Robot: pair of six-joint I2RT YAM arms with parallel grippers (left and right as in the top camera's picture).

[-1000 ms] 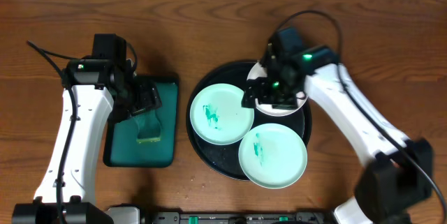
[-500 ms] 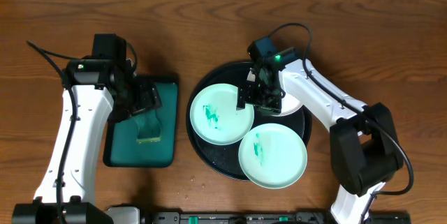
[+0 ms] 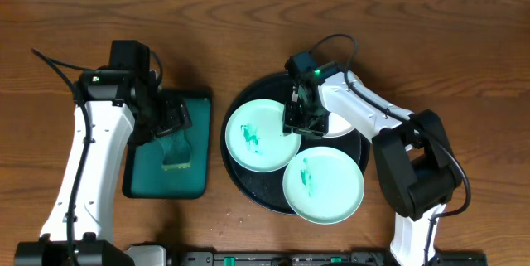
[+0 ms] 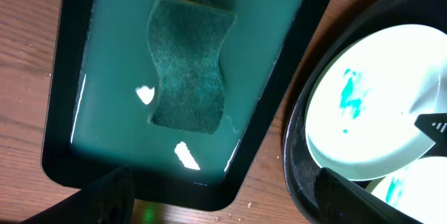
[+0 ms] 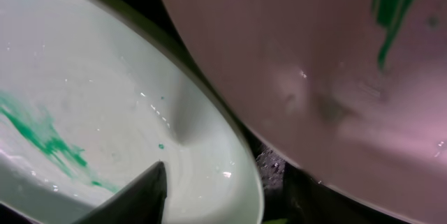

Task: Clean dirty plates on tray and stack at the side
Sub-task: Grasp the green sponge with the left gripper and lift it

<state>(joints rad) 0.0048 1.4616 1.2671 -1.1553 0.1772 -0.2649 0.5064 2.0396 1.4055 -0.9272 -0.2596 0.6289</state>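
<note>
The right gripper (image 3: 301,123) is sitting at the left plate (image 3: 263,152)'s rim; the plate is lying flat, face up, in the tray (image 3: 248,186); pinching or not, I cannot tell; the left gripper (image 3: 171,122) is hovering spread above the sponge (image 4: 190,63).

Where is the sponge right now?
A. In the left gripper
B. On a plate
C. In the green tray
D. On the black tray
C: the sponge lies flat inside the green tray, left of the black tray.
</note>
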